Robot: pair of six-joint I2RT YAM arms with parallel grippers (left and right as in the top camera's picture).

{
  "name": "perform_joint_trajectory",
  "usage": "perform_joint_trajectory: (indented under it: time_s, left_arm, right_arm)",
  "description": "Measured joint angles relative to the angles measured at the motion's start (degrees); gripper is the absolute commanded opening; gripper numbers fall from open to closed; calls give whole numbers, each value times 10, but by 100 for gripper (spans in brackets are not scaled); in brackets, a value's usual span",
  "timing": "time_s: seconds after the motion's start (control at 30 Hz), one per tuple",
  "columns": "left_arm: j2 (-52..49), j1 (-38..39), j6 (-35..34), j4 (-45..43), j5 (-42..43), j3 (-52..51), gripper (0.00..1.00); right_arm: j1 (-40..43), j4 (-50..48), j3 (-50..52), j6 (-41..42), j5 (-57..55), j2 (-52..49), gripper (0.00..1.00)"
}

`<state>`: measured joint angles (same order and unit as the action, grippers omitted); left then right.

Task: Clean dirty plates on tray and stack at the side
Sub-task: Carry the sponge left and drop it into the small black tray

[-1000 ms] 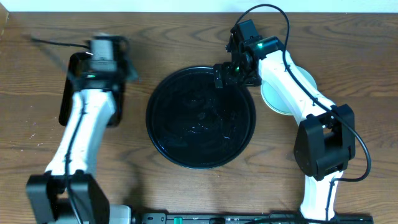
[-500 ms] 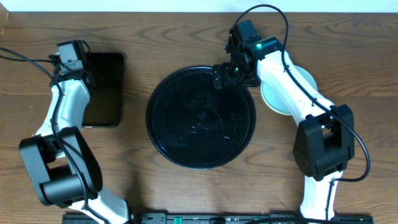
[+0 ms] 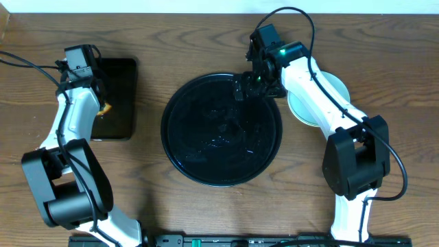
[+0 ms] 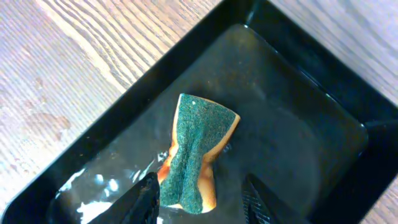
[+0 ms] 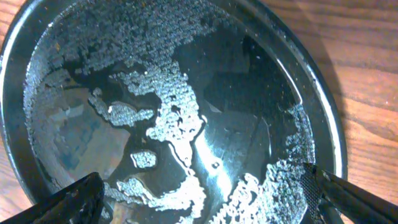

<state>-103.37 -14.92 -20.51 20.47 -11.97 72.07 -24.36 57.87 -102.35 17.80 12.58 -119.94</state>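
Observation:
The large round black tray [image 3: 221, 129] sits mid-table, wet, with no plate on it; its beaded water fills the right wrist view [image 5: 186, 93]. The plates [image 3: 337, 86] are stacked on the table right of the tray, pale mint-blue on top, partly hidden by my right arm. My right gripper [image 5: 211, 205] is open wide and empty, low over the tray's far rim [image 3: 255, 82]. My left gripper [image 4: 202, 208] is open over a small rectangular black tray [image 3: 122, 82], its fingers either side of the near end of a green and orange sponge [image 4: 199, 152].
The rectangular tray [image 4: 298, 124] lies at the far left and is wet inside. An orange edge of the sponge [image 3: 104, 108] shows beside my left arm. Bare wood table [image 3: 384, 41] surrounds both trays.
My left arm has swung from above the rectangular tray to its left side. An orange edge of the sponge now shows on that tray. My right arm has barely moved.

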Motion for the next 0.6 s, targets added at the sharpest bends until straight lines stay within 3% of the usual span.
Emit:
perform_joint_trajectory:
  time_s: [0.2,0.3,0.33,0.6]
  left_arm:
    - [87,0,-18,40,0,0,48]
    - [158,0,-44,84,12,0,64]
    - [189,0,-61,103,27,0,74]
    - [280,0,-89,182,130,0,77]
  right_arm:
    - [0,11,3,-2,0,13,99]
    - [0,19,7,-12,-3,57,99]
    - [0,28,8,-21,-8,87,99]
    - [-36,168,6,-46,-123,292,99]
